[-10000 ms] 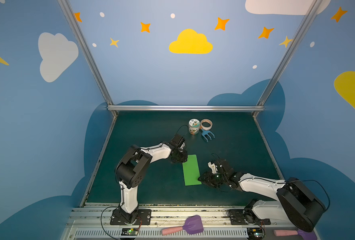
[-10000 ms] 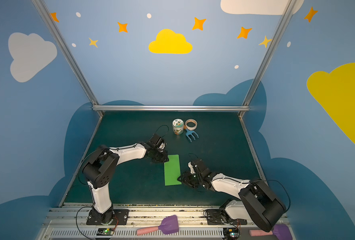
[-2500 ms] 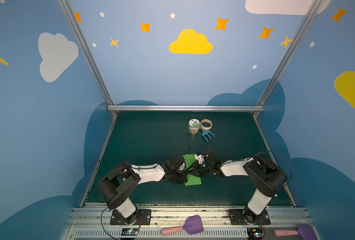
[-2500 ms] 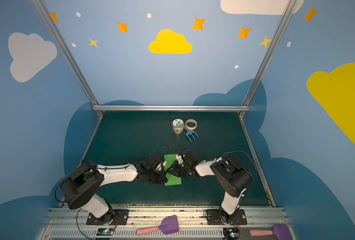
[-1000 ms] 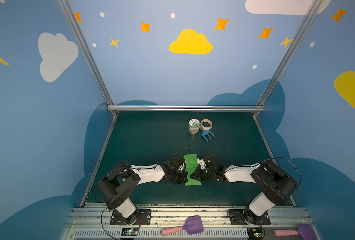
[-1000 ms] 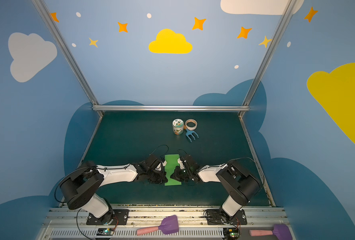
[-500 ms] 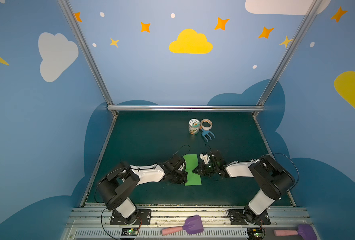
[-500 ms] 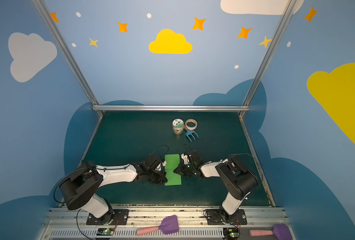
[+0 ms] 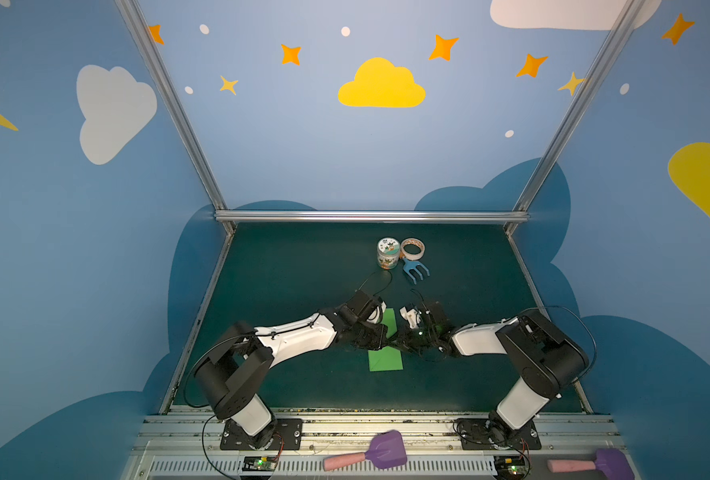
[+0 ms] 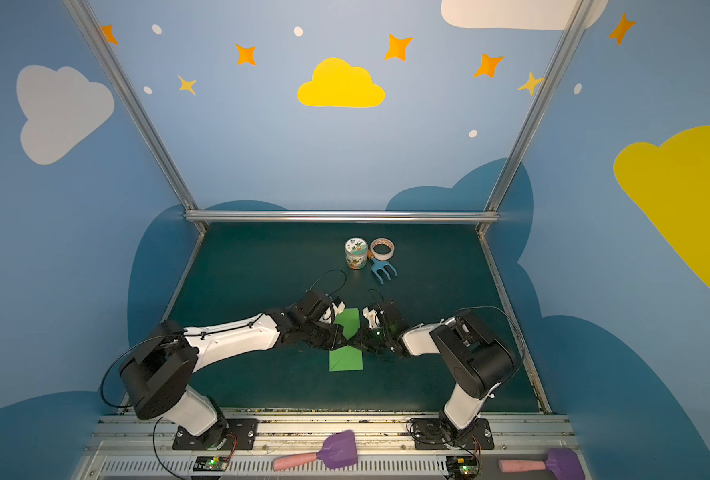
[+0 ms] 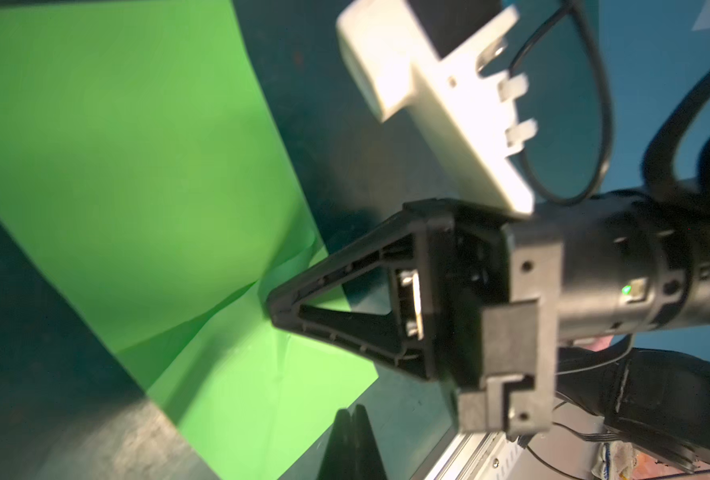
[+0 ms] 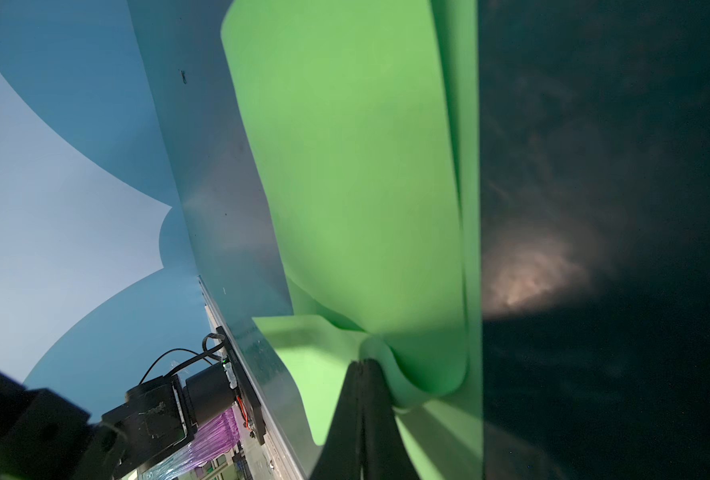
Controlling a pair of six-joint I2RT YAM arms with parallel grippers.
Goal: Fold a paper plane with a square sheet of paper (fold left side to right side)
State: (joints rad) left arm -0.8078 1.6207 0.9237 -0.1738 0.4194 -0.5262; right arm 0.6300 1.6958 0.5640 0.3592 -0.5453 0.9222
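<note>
The square sheet of paper [image 9: 384,361] [image 10: 345,362] lies mid-table as a narrow bright green strip, folded in half. Its far part [image 9: 389,321] shows beyond the two grippers, which meet tip to tip over its middle. My left gripper [image 9: 380,340] [image 10: 342,341] is shut, and in the left wrist view its tips [image 11: 351,411] hover at the paper's [image 11: 137,145] edge. My right gripper [image 9: 395,343] [image 11: 271,308] is shut too, its tips [image 12: 361,365] pushing into the paper [image 12: 357,166], where a flap curls up beside them. Neither gripper holds anything. No paper plane shape shows.
A small printed jar [image 9: 388,252], a tape roll [image 9: 412,248] and a blue toy rake [image 9: 415,271] stand at the back of the dark green mat. Two purple toy shovels [image 9: 372,456] [image 9: 594,463] lie on the front rail. Aluminium frame posts border the mat.
Both shut grippers have slid from the strip's left and right edges onto its middle and now meet there. The paper around the right gripper's tip has buckled up.
</note>
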